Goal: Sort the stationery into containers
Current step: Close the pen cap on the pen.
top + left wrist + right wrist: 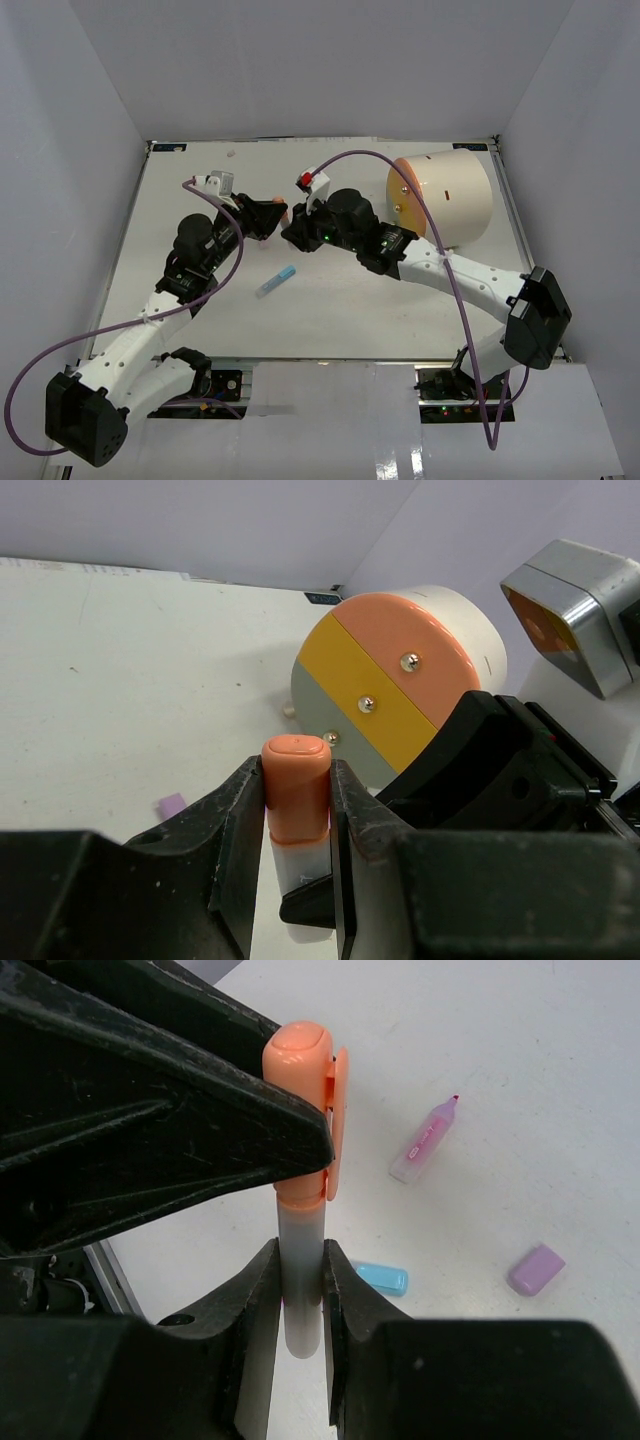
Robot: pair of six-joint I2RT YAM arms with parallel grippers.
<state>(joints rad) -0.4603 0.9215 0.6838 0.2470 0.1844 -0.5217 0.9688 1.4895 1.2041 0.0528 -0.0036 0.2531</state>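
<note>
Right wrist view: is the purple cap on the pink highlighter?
No, the purple cap lies apart from the pink highlighter, its tip bare.

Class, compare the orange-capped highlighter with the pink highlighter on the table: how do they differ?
The orange-capped highlighter wears its cap; the pink highlighter is uncapped, tip bare. The orange-capped one is clamped in the right gripper; the pink one lies loose on the table. Both have pale, see-through barrels.

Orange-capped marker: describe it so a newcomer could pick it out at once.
Start at the cream drum at the table's far right; just left of it the two arms meet. Between them is the marker, the left gripper clamping its orange cap and the right gripper its clear barrel. Unlike the blue pen lying loose, it is gripped at both ends.
</note>
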